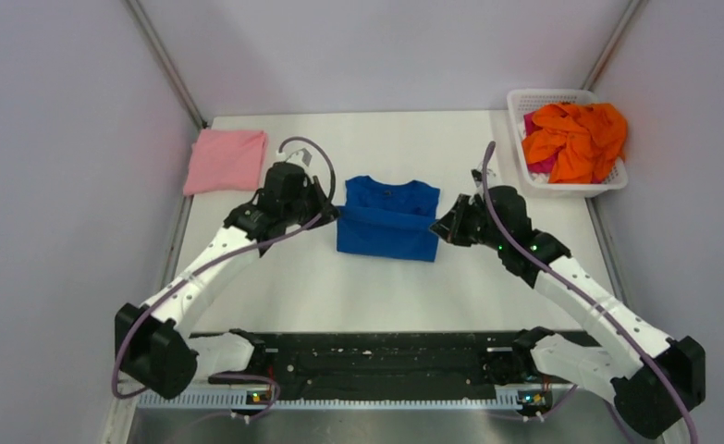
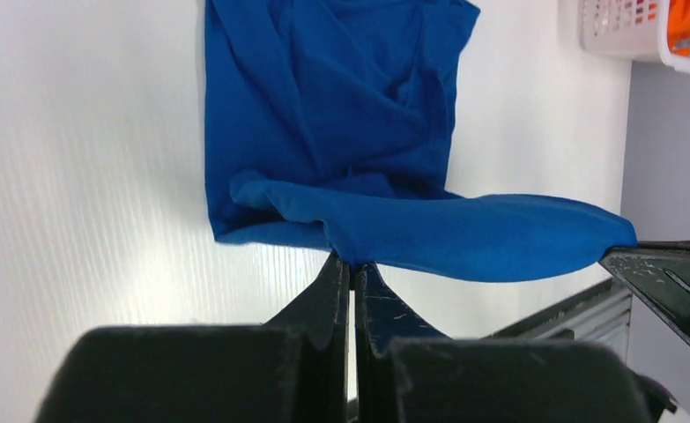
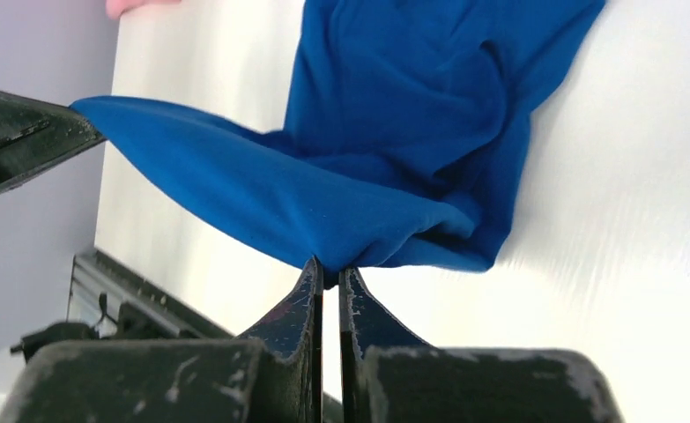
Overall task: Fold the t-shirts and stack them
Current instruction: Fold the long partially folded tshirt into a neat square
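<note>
The royal blue t-shirt lies partly folded at the table's middle, its near hem lifted off the table. My left gripper is shut on the hem's left corner. My right gripper is shut on the hem's right corner. The held edge stretches between them, above the rest of the shirt. A folded pale pink t-shirt lies at the back left. Orange t-shirts are piled in the basket at the back right.
The white lattice basket stands at the back right corner, with a bit of magenta cloth beside the orange pile. A black rail runs along the near edge between the arm bases. Grey walls close in both sides.
</note>
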Available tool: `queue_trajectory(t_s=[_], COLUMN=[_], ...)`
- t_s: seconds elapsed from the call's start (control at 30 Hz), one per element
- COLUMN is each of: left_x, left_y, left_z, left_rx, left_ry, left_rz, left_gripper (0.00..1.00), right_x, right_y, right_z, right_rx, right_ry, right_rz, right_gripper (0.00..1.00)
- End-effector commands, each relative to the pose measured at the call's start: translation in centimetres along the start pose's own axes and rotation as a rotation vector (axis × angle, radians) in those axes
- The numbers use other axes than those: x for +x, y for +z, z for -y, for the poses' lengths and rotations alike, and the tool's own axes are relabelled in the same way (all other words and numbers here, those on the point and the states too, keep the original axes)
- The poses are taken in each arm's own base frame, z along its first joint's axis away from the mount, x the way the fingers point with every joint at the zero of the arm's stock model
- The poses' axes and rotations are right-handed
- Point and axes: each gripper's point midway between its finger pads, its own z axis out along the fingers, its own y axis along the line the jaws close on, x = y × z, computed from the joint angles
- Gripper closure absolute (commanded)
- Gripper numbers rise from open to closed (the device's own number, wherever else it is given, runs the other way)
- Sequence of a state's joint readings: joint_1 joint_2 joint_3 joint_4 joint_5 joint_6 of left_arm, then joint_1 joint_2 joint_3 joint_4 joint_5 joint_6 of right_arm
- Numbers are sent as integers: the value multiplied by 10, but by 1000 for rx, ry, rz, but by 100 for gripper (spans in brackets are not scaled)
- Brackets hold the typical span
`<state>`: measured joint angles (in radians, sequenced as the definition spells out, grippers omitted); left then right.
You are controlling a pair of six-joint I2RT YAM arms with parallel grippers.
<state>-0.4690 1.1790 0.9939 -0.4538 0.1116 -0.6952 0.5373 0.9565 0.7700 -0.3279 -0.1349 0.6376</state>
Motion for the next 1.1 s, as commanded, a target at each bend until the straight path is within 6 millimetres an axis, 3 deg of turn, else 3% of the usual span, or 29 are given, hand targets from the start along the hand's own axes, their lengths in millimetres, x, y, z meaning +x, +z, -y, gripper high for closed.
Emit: queue_trajectory(t_s=[0.0, 0.17, 0.43, 0.67, 1.0, 1.03, 1.07], left_x=[-57, -85, -102, -109, -98, -98, -99], left_y=[20, 49, 99, 140, 186, 189, 192], left_z=[14, 8, -12, -25, -46, -47, -47], left_rx=[12, -43, -66, -77, -69, -68, -63], left_ry=[40, 63, 69, 66, 28, 17, 12], left_rz=[123, 137, 77, 27, -65, -67, -68], left_gripper=[100, 100, 100, 100, 100, 97, 87], right_x=[-66, -93, -107, -102, -88, -88, -87], right_y=[10, 29, 70, 100, 141, 144, 146], right_z=[-4, 9, 39, 66, 95, 97, 100], right_rx=[-3, 25, 118, 181, 220, 225, 230], right_ry=[-20, -17, -16, 3, 31, 37, 42], right_rz=[178, 213, 213, 180, 117, 117, 121], right_gripper=[100, 100, 100, 100, 98, 96, 93])
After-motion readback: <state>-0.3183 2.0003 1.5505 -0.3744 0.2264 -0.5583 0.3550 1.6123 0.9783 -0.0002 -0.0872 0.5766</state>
